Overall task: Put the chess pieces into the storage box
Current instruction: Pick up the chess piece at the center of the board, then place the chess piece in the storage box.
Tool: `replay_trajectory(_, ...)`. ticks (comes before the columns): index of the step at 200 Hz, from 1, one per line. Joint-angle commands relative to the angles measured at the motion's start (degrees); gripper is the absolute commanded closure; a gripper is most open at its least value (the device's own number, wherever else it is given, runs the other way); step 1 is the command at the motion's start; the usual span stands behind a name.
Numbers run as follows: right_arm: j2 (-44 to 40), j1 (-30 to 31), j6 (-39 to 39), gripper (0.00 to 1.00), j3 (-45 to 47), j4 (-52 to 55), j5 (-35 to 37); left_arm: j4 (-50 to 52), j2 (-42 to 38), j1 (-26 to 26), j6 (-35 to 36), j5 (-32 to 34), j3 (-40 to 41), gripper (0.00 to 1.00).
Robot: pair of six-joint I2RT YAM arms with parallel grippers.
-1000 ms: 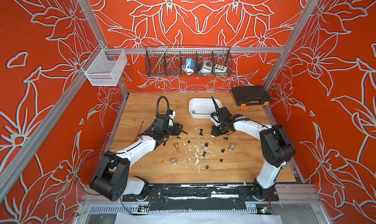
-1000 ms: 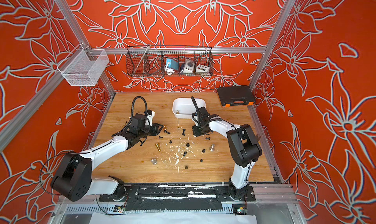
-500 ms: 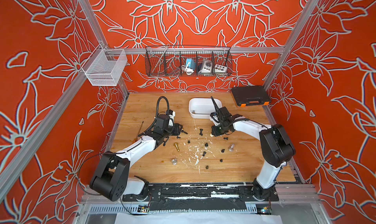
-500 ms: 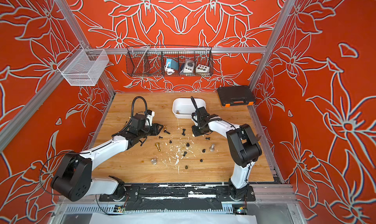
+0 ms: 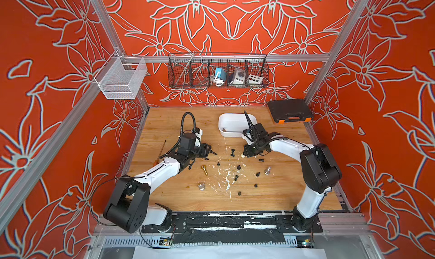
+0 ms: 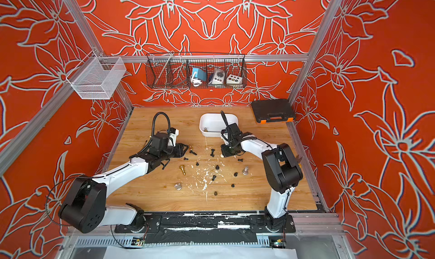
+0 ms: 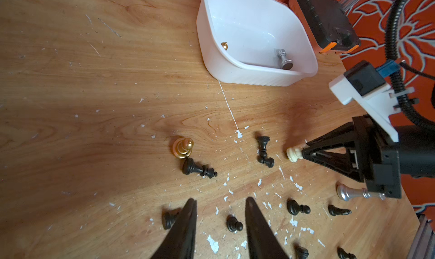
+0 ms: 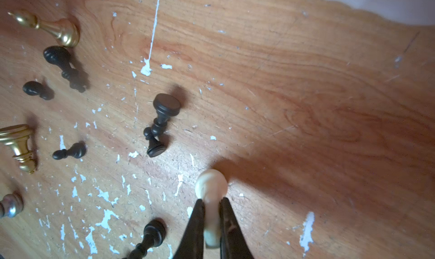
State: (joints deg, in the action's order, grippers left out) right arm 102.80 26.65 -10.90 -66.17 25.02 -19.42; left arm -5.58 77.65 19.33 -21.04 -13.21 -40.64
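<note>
Clenching right gripper [image 8: 210,205] on a cream turned chess piece [image 8: 210,185]; left gripper [image 7: 221,200] parted over paint-flecked wooden tabletop [image 7: 94,81], amid orange floral walls [image 5: 223,22].

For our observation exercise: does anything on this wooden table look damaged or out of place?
Yes: white flecks scar the middle of the table, like chipped paint. Most black chess pieces lie toppled on their sides, and a screwdriver lies by the left edge.
</note>
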Motion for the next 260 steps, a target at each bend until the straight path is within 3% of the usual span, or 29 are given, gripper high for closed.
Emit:
replay_trajectory(1,-1.03,0.15,-0.53,0.88,-3.17,-0.01,-2.17,-0.22,-1.62,-0.26,-0.40,-0.50,0.48,0.64)
replay_trajectory(86,4.21,-1.99,-0.15,0.88,-18.09,0.27,-5.15,-0.20,-2.54,-0.26,-0.29,-1.07,1.19,0.64)
replay_trajectory(151,10.22,-2.92,-10.10,0.88,-22.71,-11.36,-5.65,2.06,-4.40,-0.25,0.64,-2.08,0.98,0.64)
replay_trajectory(223,18.67,-3.33,-10.77,0.88,-31.34,-10.67,-1.35,2.85,-4.69,-0.26,1.04,-2.96,1.46,0.64)
replay_trajectory(260,21.55,-3.92,-17.96,0.88,-30.87,-16.52,-1.27,3.74,-3.82,-0.26,1.75,-3.86,0.42,0.64)
